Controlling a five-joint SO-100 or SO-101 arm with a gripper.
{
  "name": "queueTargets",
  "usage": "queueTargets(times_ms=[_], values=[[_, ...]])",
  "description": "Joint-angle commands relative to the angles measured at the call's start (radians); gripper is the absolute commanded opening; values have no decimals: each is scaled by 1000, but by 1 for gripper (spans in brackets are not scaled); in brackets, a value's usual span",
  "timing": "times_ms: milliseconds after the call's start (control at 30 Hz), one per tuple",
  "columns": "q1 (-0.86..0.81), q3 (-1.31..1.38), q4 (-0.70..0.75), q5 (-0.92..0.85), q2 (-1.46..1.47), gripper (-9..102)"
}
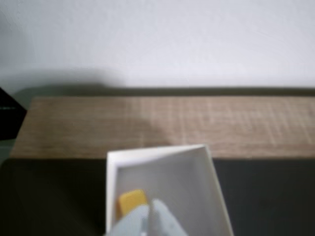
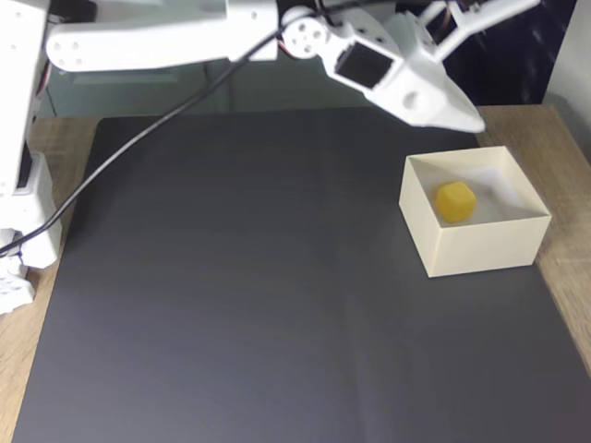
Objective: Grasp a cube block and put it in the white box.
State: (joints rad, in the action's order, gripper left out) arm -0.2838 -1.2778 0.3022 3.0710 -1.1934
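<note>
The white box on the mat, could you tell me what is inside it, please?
The white box holds the yellow cube block on its pale floor. In the wrist view the gripper covers part of the floor, so that patch cannot be checked there.

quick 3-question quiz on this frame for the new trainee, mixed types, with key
1. True or false: the yellow cube block lies on the black mat, outside the white box.
2. In the fixed view, the gripper is: A) down inside the box, B) above the box's far-left corner, clear of the cube, C) at the mat's near edge.
3. Fill in: in the wrist view the cube sits toward the ___ wall of the box.

Key:
1. False; it rests on the box floor.
2. B
3. left
</note>
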Motion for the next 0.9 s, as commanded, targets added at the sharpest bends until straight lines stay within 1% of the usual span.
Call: queueTargets(times_ms=[0,100,200,300,400,633,867], values=[[37,-66,2,37,-156,0],[55,-219,-5,83,-296,0],[66,-390,-34,69,-433,0],[75,-541,-106,32,-549,0],[87,-667,-141,17,-649,0],[91,-985,-158,18,-907,0],[72,-1256,-117,20,-1154,0]])
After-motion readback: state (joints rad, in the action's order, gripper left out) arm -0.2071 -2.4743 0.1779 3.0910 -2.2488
